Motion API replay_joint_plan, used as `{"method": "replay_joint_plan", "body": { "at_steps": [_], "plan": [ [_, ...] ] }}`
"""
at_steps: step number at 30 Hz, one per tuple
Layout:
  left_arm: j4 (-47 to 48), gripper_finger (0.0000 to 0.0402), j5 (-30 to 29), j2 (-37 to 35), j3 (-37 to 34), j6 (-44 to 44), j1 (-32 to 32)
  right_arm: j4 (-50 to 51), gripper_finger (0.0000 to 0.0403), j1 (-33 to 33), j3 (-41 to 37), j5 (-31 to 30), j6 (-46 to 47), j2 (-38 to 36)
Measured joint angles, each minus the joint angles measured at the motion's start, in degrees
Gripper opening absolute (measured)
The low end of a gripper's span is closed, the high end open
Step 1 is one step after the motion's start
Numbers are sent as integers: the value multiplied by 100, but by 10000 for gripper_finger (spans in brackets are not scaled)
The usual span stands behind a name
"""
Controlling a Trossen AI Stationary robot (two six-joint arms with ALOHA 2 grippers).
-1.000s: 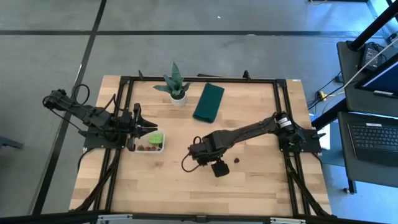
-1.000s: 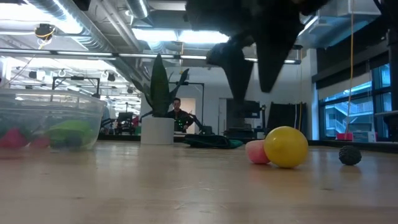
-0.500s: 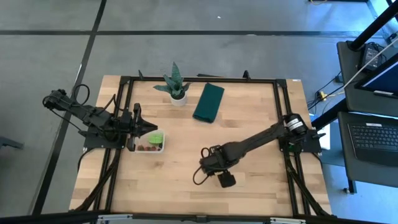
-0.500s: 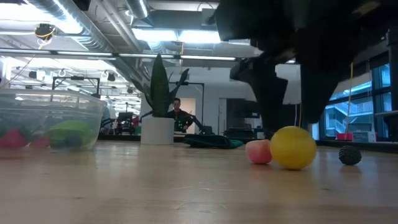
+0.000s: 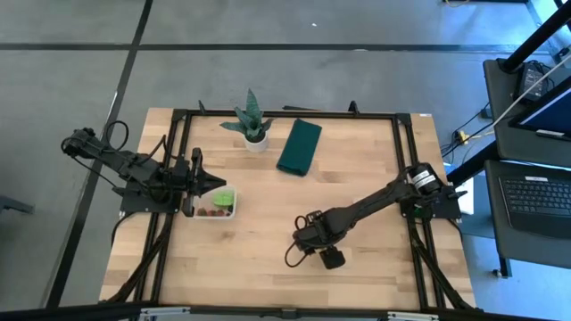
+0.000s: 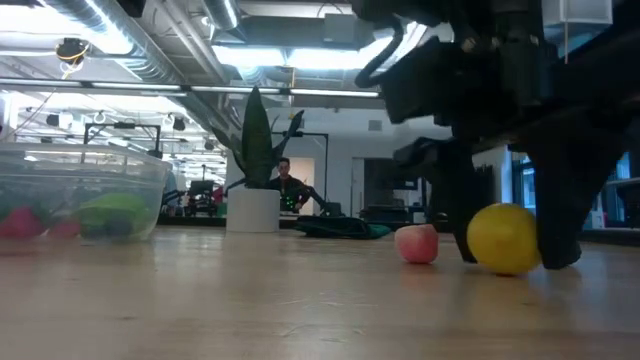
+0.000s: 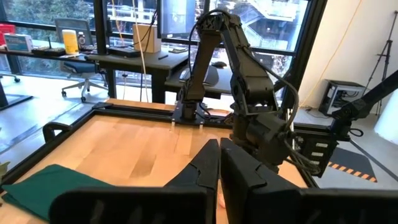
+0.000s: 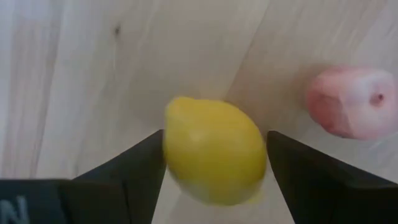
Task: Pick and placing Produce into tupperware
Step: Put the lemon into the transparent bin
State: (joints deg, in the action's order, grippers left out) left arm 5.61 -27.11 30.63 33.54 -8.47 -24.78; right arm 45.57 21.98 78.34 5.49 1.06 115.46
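Note:
A yellow lemon-shaped piece (image 8: 214,158) lies on the wooden table with my right gripper (image 8: 216,140) open around it. A pink-red piece (image 8: 354,102) rests on the table just beside it. In the high view my right gripper (image 5: 310,242) sits right of the table's centre, toward the near edge. The clear tupperware (image 5: 217,205) stands at the left and holds a light green leafy piece, red pieces and dark berries. My left gripper (image 5: 217,185) hovers shut by the tupperware's far left rim. My right gripper has the yellow piece between its two fingers (image 8: 134,180), one on each of its sides (image 8: 171,155). The fingers (image 6: 462,215) come from above, pointing down. The yellow piece (image 6: 503,238) rests with its underside on the table.
A potted plant (image 5: 252,120) and a dark green folded cloth (image 5: 299,147) stand near the far edge. Bare wood lies between the tupperware and the yellow piece. A black frame borders the table.
My right gripper has moved toward the table's near edge and right, then come down over the yellow piece. Its fingers now stand on either side of that piece. The yellow piece has slid a little toward the table's right. The pink-red piece stayed put.

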Motion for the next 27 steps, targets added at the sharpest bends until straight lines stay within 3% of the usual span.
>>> {"method": "replay_joint_plan", "body": {
  "at_steps": [18, 27],
  "plan": [
    [0, 36, 0, -1, 0, 4, -1, -169, 271, -2, -104, -3, -284, 0],
    [0, 18, -1, 0, 0, 4, 0, -349, 233, -4, -104, -3, -286, 0]
  ]
}}
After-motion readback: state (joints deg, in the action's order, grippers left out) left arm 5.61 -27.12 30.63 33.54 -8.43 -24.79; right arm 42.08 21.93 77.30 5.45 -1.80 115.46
